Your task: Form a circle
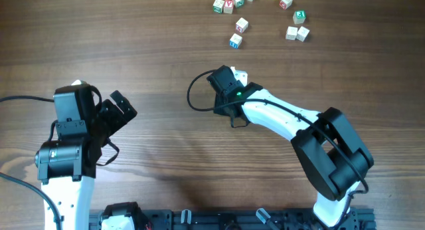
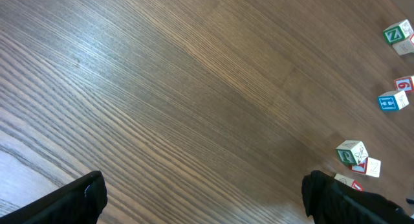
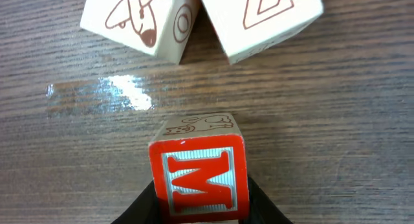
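The left fingers [image 1: 123,109] hang spread wide over the counter [image 1: 166,157]. Mid-counter, the right fingers [image 1: 232,79] pinch the red M block [image 3: 199,179], just short of the rest of the circle [image 3: 139,20], so far only a tight clump of pale blocks. Set down crooked, it could knock those neighbours apart. Loose blocks [image 1: 265,14] lie well apart, further back.

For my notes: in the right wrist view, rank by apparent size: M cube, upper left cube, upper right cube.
1. M cube, though nearest the camera.
2. The upper left cube and upper right cube: both cut by the frame, alike, unranked.
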### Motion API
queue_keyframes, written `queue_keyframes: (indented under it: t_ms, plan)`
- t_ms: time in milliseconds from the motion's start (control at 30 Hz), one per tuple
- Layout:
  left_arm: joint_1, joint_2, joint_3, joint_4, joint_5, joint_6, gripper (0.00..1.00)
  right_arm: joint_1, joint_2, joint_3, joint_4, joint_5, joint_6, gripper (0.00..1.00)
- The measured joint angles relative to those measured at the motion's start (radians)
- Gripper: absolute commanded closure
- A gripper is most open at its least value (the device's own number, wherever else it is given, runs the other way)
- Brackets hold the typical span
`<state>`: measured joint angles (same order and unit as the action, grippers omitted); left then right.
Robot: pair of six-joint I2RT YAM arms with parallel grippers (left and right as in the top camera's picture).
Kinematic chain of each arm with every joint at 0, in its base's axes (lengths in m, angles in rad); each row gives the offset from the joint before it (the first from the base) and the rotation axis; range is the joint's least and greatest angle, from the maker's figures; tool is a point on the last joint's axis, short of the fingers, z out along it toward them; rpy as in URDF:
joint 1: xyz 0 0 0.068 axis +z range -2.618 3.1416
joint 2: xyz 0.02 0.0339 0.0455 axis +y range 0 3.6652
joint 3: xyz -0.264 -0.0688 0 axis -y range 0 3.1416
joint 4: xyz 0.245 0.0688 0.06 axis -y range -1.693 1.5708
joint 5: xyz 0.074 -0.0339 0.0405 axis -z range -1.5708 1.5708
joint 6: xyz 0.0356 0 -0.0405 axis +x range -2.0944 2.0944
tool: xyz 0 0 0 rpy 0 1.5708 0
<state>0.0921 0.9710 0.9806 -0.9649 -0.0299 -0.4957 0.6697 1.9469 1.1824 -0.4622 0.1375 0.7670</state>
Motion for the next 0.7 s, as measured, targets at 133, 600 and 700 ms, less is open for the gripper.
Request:
queue_keyframes:
  t_ms: [133,600,700]
  plan:
    - [0.000,0.000,0.000,0.000,0.000,0.000,0.00,-0.004,0.000,0.000,0.015,0.014,-0.001,0.73]
    - [0.000,0.000,0.000,0.000,0.000,0.000,0.00,-0.017,0.000,0.000,0.033,0.024,-0.011,0.53]
    - [0.000,0.000,0.000,0.000,0.000,0.000,0.00,-0.017,0.000,0.000,0.033,0.024,-0.011,0.60]
